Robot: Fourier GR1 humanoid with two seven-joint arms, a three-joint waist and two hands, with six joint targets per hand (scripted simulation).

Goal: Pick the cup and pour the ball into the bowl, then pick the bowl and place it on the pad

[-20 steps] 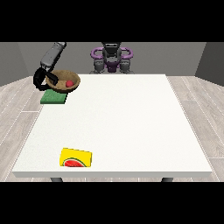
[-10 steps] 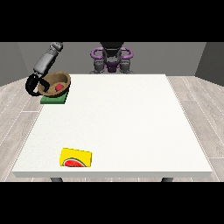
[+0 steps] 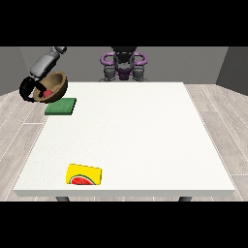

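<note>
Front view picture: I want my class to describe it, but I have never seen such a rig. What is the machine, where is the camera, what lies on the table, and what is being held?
The camera stands across the white table and faces a humanoid robot, which is small at the top of the view. One arm reaches out at the view's left. Its black hand is curled round a brown wooden bowl, which is tilted and raised off the table, with something red inside, probably the ball. A green pad lies on the table just below the bowl, at the far left corner. Near the front edge lies a yellow box with a watermelon picture. The other hand is not in view.
</note>
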